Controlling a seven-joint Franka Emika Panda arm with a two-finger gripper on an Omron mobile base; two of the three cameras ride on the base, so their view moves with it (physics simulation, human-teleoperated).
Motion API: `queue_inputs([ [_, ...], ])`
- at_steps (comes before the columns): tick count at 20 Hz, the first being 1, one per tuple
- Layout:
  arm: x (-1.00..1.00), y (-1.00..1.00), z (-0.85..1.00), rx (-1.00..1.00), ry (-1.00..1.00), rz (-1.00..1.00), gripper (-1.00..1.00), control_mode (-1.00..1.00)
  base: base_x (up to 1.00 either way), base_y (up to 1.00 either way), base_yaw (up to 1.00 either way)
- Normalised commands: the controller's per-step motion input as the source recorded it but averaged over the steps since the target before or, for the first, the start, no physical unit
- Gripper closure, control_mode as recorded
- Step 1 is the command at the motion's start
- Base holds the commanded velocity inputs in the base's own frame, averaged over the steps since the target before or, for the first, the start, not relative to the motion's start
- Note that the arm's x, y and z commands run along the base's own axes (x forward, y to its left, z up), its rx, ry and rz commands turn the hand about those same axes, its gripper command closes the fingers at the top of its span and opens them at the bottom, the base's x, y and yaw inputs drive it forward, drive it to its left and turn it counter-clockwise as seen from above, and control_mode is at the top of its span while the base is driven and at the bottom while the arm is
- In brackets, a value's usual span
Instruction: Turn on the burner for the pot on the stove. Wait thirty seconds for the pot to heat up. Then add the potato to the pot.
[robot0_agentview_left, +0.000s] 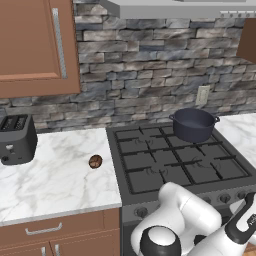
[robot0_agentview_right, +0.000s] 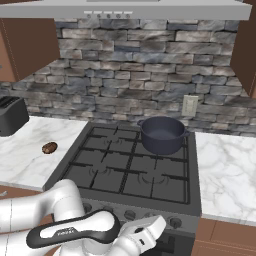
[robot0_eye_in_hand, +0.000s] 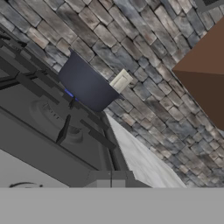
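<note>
Stove (robot0_agentview_left: 150, 165) sits mid-frame in the left base view, black grates, grey front panel w/ knobs (robot0_agentview_right: 131, 215) along the near edge. Desk (robot0_agentview_left: 55, 185) is marble, at 9 o'clock of the stove; another marble stretch lies at 3 o'clock. Pot (robot0_agentview_left: 193, 124) is on the back-right burner, upright, no lid, looks empty; in the hand view it shows tilted at about 10 o'clock (robot0_eye_in_hand: 85, 85). Toaster (robot0_agentview_left: 16, 139) is far at 9 o'clock on the desk. Potato (robot0_agentview_left: 95, 161) lies on the desk just beside the stove's left edge, well apart from the pot.

Pincer (robot0_agentview_right: 155, 227) hangs low in front of the knob panel, near the right-hand knobs, fingers fully closed, nothing held.

Risks, as I judge them:
- Wrong knob. Knobs look alike and close together; a small aim error lights a burner w/o the pot on it.
- Closed tips may slip off the round knob, but the burner under the pot is already lit.
- Knob itself isn't clear in the hand view, so alignment is partly blind.
- Later: potato is round-ish, could roll off toward the desk edge if nudged on approach.
- Drop into the pot from too high or off-centre may hit the rim.
</note>
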Motion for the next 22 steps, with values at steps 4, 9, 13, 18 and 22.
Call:
queue_inputs([
  [4,0.0,0.0,0.0,0.0,0.0,0.0,1.0,-1.0,0.0,0.0,0.0],
  [9,0.0,0.0,0.0,0.0,0.0,0.0,1.0,-1.0,0.0,0.0,0.0],
  [13,0.0,0.0,0.0,0.0,0.0,0.0,1.0,-1.0,0.0,0.0,0.0],
  [18,0.0,0.0,0.0,0.0,0.0,0.0,1.0,-1.0,0.0,0.0,0.0],
  [22,0.0,0.0,0.0,0.0,0.0,0.0,1.0,-1.0,0.0,0.0,0.0],
])
